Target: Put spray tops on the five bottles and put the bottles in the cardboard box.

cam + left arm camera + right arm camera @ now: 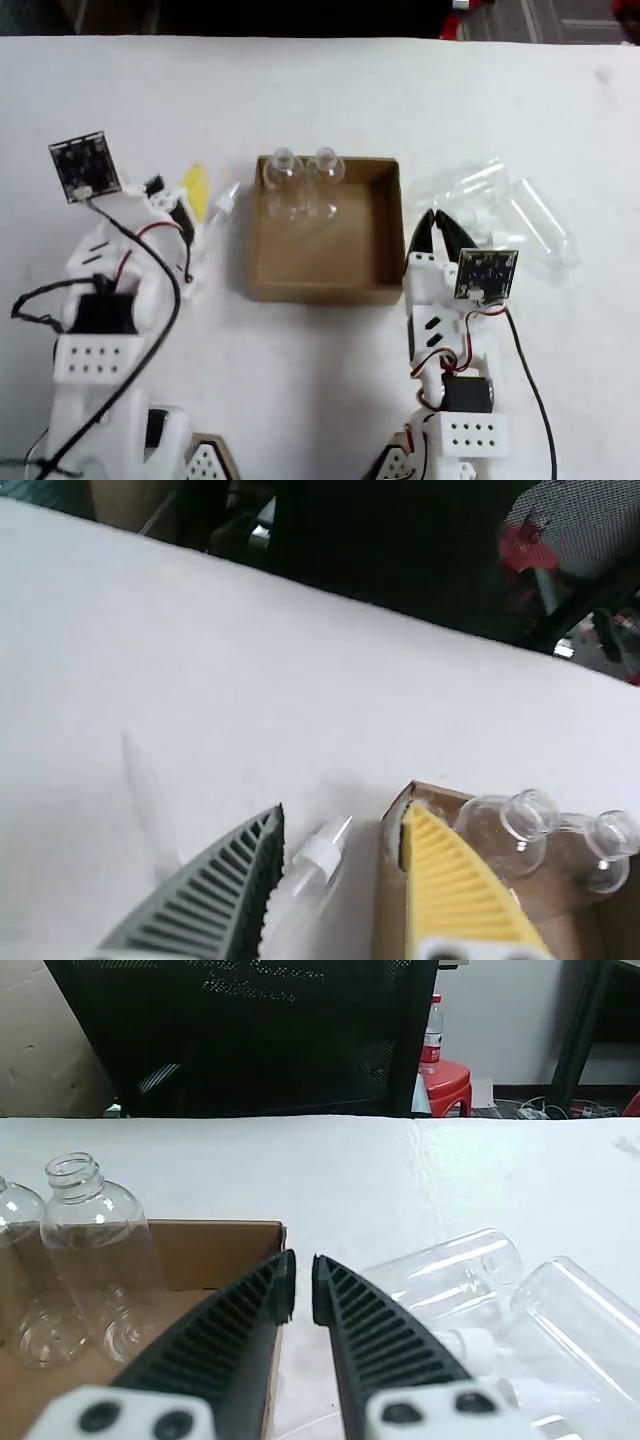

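Bottles (pixel 284 172), two without tops, stand upright at the cardboard box's (pixel 325 292) far wall; other bottles (pixel 535 220) lie on the table (pixel 320 90) beside it. Left gripper (pixel 342 815) spreads wide around a spray top (pixel 320 855), probably to grasp it; right gripper (pixel 302 1265) is closed and empty

The cardboard box (pixel 325 291) is open from above; two upright bottles (pixel 283 172) fill its far left corner, while the rest of its floor lies bare. To its right, lying bottles (pixel 520 215) crowd the table, close beside the right gripper (pixel 436 216). The table (pixel 330 90) beyond the box offers wide open passage.
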Tool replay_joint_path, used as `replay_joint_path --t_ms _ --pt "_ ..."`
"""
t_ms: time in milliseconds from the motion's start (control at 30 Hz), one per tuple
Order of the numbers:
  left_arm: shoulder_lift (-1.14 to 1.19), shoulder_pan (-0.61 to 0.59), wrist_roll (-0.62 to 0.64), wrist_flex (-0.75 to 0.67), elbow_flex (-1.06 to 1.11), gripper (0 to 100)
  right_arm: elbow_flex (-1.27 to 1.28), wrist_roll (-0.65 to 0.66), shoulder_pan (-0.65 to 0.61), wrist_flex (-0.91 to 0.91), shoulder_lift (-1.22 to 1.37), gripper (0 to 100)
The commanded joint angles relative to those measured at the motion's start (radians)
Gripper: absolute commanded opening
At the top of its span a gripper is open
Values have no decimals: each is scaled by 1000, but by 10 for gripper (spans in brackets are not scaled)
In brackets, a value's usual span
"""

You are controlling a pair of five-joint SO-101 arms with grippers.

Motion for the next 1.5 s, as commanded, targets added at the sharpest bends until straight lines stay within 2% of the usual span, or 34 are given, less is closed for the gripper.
replay_joint_path --t_ms 0,100,267,767,933,1033,1200,1333,1467 --pt "104 -27 11 -137 43 184 9 -2 -38 -25 -2 22" --pt "148 -33 0 -221 101 184 9 -2 -41 -25 -1 22" --pt "168 -33 -172 -304 146 181 9 -2 -42 -25 1 22" --pt "171 -45 -164 -322 146 181 6 -2 -47 -39 -4 22" --pt "183 -8 -170 -324 149 181 -17 37 -15 -53 -4 22" --pt "251 -2 -172 -361 138 181 -106 112 5 61 1 22" --pt "415 -8 -172 -479 103 181 -321 203 -62 321 7 22" --pt "529 -12 -172 -437 28 180 -442 259 -51 458 7 22" --pt "553 -12 -167 -345 -29 180 -502 368 48 535 7 22"
